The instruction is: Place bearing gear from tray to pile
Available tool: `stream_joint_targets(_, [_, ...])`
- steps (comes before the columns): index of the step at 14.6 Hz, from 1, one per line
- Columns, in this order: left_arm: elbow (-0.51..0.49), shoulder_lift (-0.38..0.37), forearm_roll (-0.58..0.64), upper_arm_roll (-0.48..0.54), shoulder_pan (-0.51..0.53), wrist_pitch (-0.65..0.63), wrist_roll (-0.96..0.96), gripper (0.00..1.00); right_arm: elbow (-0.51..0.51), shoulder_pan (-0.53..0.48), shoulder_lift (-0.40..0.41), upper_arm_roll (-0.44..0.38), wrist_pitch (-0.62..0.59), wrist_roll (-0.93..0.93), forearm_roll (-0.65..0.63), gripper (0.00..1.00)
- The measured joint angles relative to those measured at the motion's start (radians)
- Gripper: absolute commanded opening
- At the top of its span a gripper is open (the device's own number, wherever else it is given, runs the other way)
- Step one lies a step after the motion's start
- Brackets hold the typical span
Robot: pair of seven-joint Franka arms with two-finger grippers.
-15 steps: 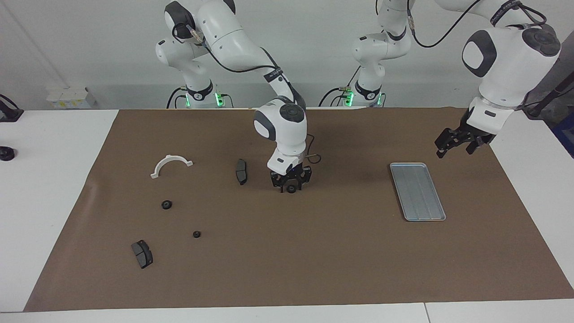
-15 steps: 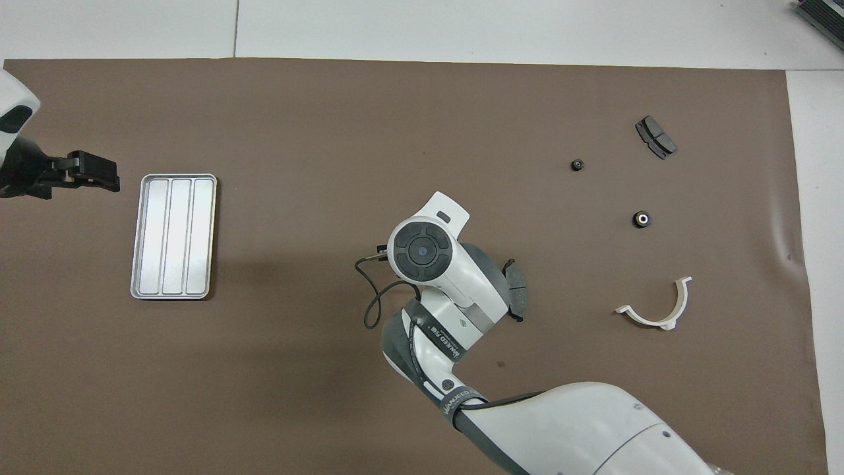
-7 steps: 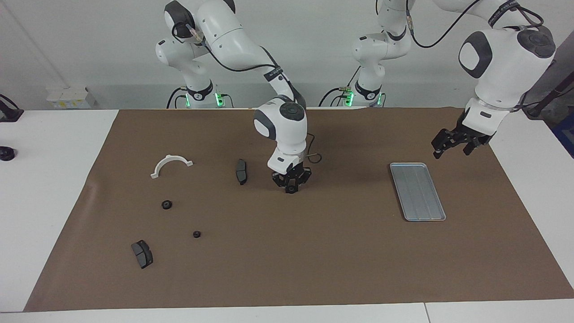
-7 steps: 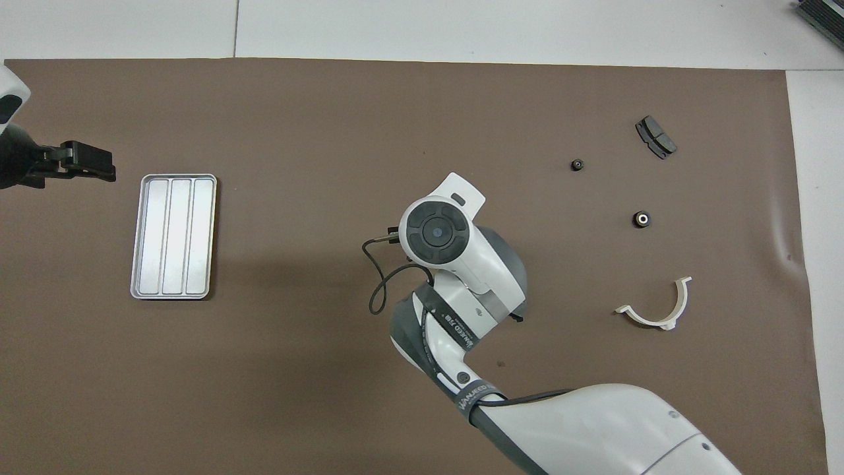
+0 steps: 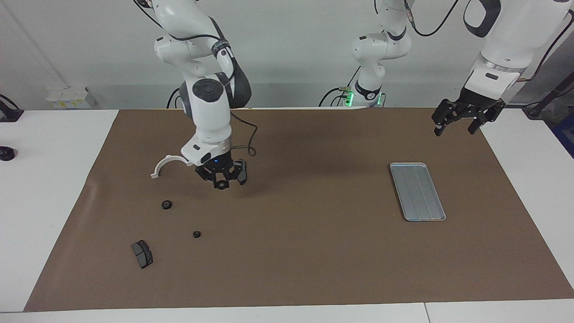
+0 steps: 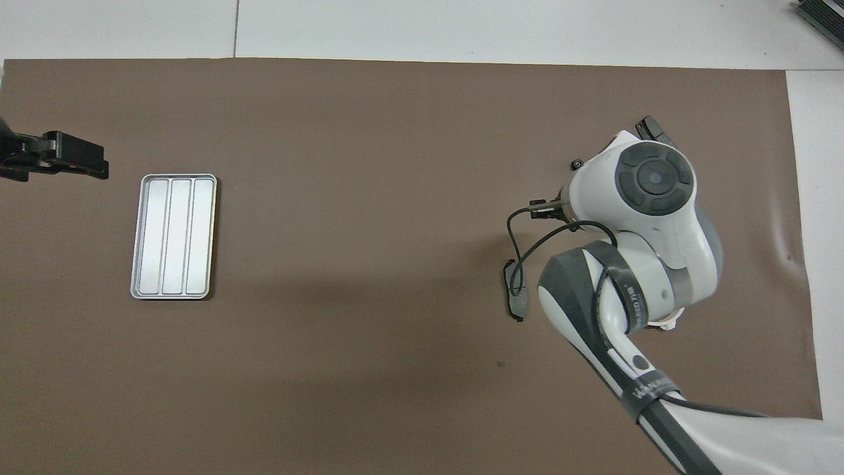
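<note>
My right gripper [image 5: 220,180] hangs just above the mat, shut on the bearing gear [image 5: 220,185], a small black round piece. It is over the pile, between the white half-ring bracket [image 5: 170,163] and a dark brake pad [image 5: 242,174]. In the overhead view the right arm's wrist hides this gripper and the gear. The silver ridged tray [image 5: 417,191] lies toward the left arm's end of the table, with nothing in it. My left gripper [image 5: 454,128] waits open in the air beside the tray's end farther from the robots.
Two small black round pieces [image 5: 166,204] [image 5: 196,234] and a second brake pad [image 5: 142,254] lie farther from the robots than the bracket. The brown mat [image 5: 314,251] covers the table between the pile and the tray.
The right gripper shut on the gear at mid-mat, lifted it and swung toward the right arm's end, over the pile. The left gripper rose.
</note>
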Motion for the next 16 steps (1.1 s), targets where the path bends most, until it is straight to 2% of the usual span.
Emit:
stream_joint_targets(3, [-0.067,-0.017,0.000,-0.001,-0.004,0.011,0.029,1.00,-0.112,-0.100,-0.035,0.001,0.027,-0.171,0.013,0.00])
stream_joint_targets(5, [-0.109,-0.036,0.000,-0.001,-0.005,0.017,0.030,1.00,-0.186,-0.139,-0.045,0.001,0.095,-0.254,0.061,0.01])
stream_joint_targets(8, [-0.127,-0.053,0.000,0.008,-0.001,0.017,0.030,1.00,-0.283,-0.154,-0.043,0.002,0.215,-0.282,0.080,0.10])
stream_joint_targets(9, [-0.127,-0.055,0.001,0.012,0.006,0.017,0.030,1.00,-0.301,-0.154,-0.039,0.002,0.239,-0.282,0.081,0.17])
stream_joint_targets(10, [-0.127,-0.056,0.001,0.017,0.011,0.017,0.030,1.00,-0.311,-0.154,-0.032,0.003,0.257,-0.282,0.082,0.50])
stream_joint_targets(11, [-0.128,-0.056,0.001,0.019,0.019,0.017,0.030,1.00,-0.315,-0.154,-0.025,0.004,0.271,-0.282,0.083,0.99])
stream_joint_targets(16, [-0.129,-0.056,0.001,0.020,0.025,0.017,0.030,1.00,-0.292,-0.154,-0.024,0.003,0.281,-0.214,0.094,1.00])
